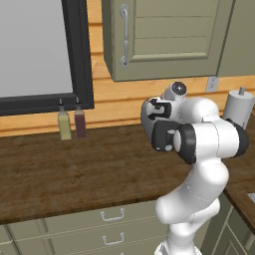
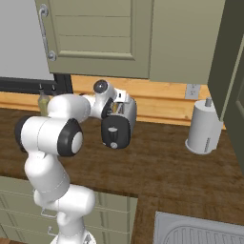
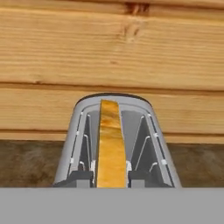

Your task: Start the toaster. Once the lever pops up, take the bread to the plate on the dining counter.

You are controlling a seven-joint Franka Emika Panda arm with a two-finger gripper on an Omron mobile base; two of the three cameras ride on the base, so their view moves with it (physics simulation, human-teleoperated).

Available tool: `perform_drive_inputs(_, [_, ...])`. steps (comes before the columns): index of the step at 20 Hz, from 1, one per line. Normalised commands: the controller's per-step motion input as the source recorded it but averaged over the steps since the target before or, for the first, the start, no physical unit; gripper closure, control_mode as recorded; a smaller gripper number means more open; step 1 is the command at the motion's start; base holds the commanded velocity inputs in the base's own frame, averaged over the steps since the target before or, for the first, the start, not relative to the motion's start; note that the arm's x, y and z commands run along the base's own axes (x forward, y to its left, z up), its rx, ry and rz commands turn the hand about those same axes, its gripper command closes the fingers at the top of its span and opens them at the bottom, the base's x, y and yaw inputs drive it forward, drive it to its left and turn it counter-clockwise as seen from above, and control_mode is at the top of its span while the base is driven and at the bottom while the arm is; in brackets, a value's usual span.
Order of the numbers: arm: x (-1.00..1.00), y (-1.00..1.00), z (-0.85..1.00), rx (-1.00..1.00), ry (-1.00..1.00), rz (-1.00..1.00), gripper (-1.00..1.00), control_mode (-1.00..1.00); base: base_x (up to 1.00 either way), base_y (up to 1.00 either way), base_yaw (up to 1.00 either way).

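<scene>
The toaster (image 2: pixel 118 125) sits on the wood counter (image 2: pixel 162 162) by the plank wall, and the gripper (image 2: pixel 116 107) is down over its top. The bread (image 3: pixel 111 146) stands on edge in the slot. The gripper looks narrowed about the slice, though I cannot tell for sure.

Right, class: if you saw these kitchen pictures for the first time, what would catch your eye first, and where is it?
Probably the big white robot arm, bent over the dark wood counter and reaching toward the back wall. Next, the silver toaster with its black knobbed end, standing by the wooden wall. In the hand view, a golden slice of bread stands upright in its slot.
</scene>
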Motion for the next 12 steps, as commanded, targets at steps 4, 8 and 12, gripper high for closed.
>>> perform_drive_inputs(4, [-0.01,-0.04,0.25,0.00,-0.19,0.00,1.00,-1.00,0.00,0.00,0.00])
perform_drive_inputs(8, [-0.16,-0.05,0.50,0.00,-0.32,0.00,1.00,-1.00,0.00,0.00,0.00])
perform_drive_inputs(12, [-0.26,-0.06,0.47,0.04,-0.33,0.00,1.00,-1.00,0.00,0.00,0.00])
